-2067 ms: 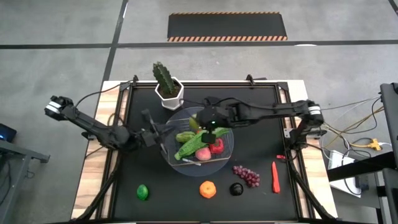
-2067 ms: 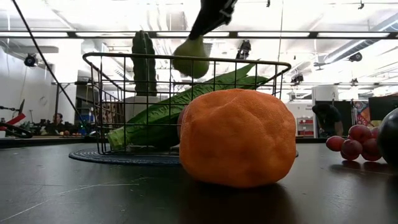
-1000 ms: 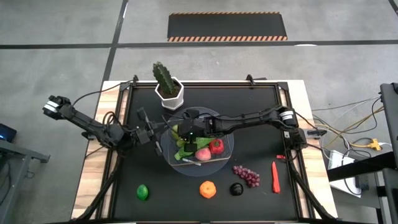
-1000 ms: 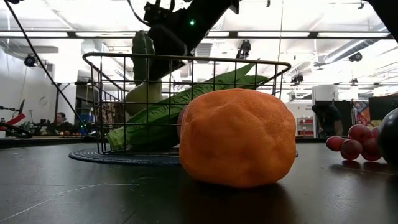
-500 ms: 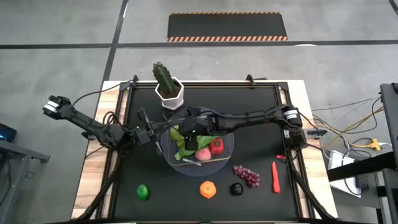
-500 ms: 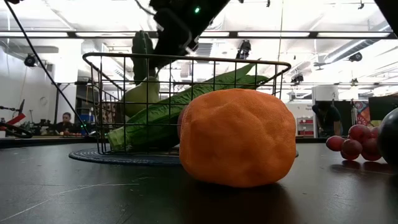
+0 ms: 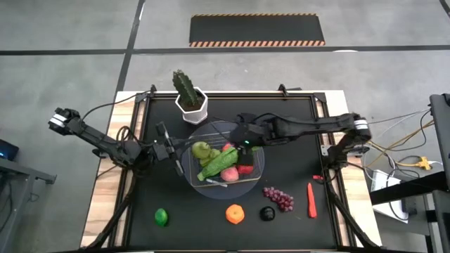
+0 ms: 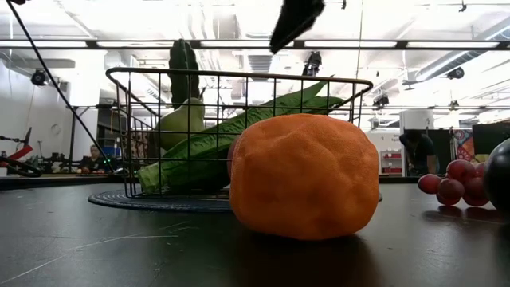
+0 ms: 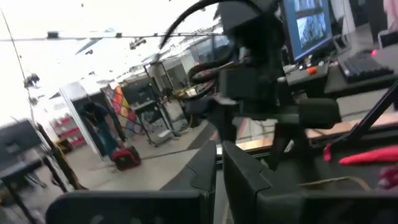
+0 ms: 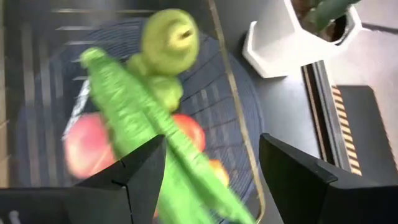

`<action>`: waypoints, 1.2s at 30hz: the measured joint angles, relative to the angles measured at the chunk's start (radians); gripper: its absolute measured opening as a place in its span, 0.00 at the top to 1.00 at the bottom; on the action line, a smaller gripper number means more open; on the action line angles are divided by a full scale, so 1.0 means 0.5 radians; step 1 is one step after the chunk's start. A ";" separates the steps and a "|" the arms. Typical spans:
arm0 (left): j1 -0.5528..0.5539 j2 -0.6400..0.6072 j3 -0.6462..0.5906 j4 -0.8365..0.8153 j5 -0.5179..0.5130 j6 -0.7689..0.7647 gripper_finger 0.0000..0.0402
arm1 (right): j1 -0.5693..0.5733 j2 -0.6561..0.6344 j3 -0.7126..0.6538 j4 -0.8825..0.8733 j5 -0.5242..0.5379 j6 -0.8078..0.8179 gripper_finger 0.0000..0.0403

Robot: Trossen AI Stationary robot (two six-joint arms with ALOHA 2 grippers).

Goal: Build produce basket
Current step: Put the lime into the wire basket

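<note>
Hovering wide over one basket (image 7: 188, 171), right end effector (image 7: 241, 135), five produce pieces outside, one lime (image 7: 162, 217)

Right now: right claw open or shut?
Open. The right claw shows a wide empty gap between its fingers, above the basket.

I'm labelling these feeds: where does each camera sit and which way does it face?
High: overhead, straight down; both arms, basket.
Low: tabletop height, level past the orange into the room; one arm tip at top.
Left wrist: looks across the room; left gripper shut.
Right wrist: down into the basket; right gripper open.
High and right wrist share the cactus pot.
</note>
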 joint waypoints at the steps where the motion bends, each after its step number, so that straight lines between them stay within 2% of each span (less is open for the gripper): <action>1: -0.002 0.000 0.000 -0.002 0.001 -0.057 0.97 | 0.024 -0.065 -0.068 0.014 -0.001 0.008 0.40; 7: -0.003 0.055 0.008 -0.001 0.046 -0.312 0.97 | 0.177 -0.480 -0.594 0.310 -0.001 -0.005 0.40; 11: -0.003 0.134 0.008 0.038 0.110 -0.568 0.97 | 0.244 -0.726 -1.003 0.735 -0.013 -0.166 0.40; 16: -0.015 0.333 0.019 0.041 0.267 -1.069 0.97 | 0.262 -0.961 -1.456 1.358 -0.062 -0.403 0.40; 20: -0.120 0.488 0.131 0.014 0.320 -1.518 0.97 | 0.262 -1.080 -1.675 1.666 -0.070 -0.569 0.41; 23: -0.257 0.550 0.279 -0.010 0.317 -1.688 0.97 | 0.258 -1.154 -1.750 1.761 -0.070 -0.633 0.42; 25: -0.359 0.586 0.390 -0.183 0.320 -1.868 0.97 | 0.258 -1.190 -1.779 1.753 -0.070 -0.649 0.41; 28: -0.498 0.650 0.566 -0.636 0.303 -2.384 0.97 | 0.258 -1.231 -1.799 1.748 -0.069 -0.681 0.41; 33: -0.741 0.843 0.834 -1.656 0.328 -3.976 0.97 | 0.257 -1.247 -1.802 1.751 -0.069 -0.737 0.41; 34: -0.782 0.896 0.894 -1.814 0.402 -4.282 0.97 | 0.257 -1.244 -1.802 1.750 -0.069 -0.753 0.41; 36: -0.839 0.991 1.022 -2.071 0.677 -4.790 0.97 | 0.257 -1.240 -1.803 1.750 -0.070 -0.779 0.42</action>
